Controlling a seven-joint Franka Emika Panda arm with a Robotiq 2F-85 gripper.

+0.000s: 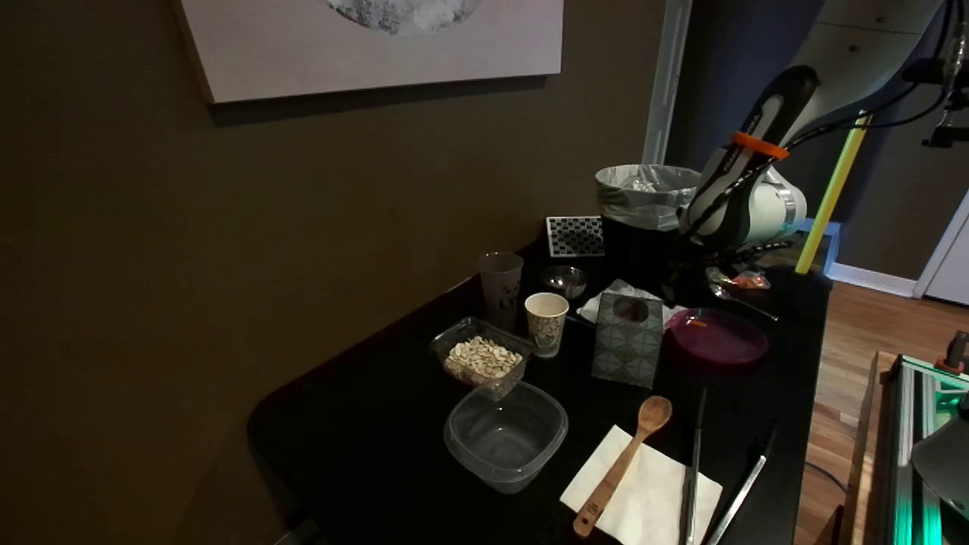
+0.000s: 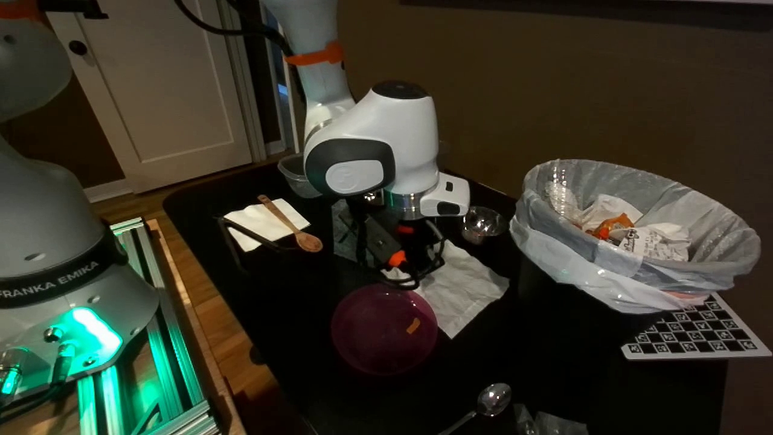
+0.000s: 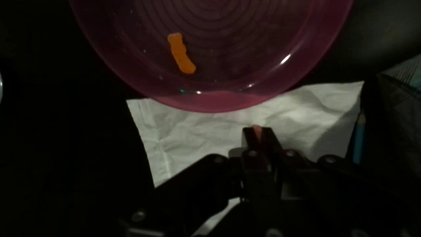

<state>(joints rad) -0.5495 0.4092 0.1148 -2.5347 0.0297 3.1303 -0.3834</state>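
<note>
1. The gripper (image 3: 259, 134) is closed on a small pinkish-orange piece (image 3: 258, 129), which shows just outside the rim of the magenta plate (image 2: 377, 339), over the white sheet (image 3: 194, 141), in the wrist view.
2. Inside the plate, toward the sheet's side, lies an orange strip (image 3: 181, 54).
3. The creased sheet lies partly beneath the plate's rim.
4. A blue pencil-like stick (image 3: 359, 141) lies along the sheet's edge, apart from the plate.
5. A patterned box (image 1: 628, 347) stands near the plate, in both exterior views.
6. Well apart from the plate, beyond the box, a wooden spoon (image 1: 624, 460) lies on a napkin (image 1: 658, 492), with metal tongs (image 1: 736, 501) partly across it.
7. A metal spoon (image 2: 494, 399) lies on the plate's opposite side from the box.
8. A shiny bowl (image 2: 481, 225) and a lined bin (image 2: 567, 275) stand past the sheet from the plate.
</note>
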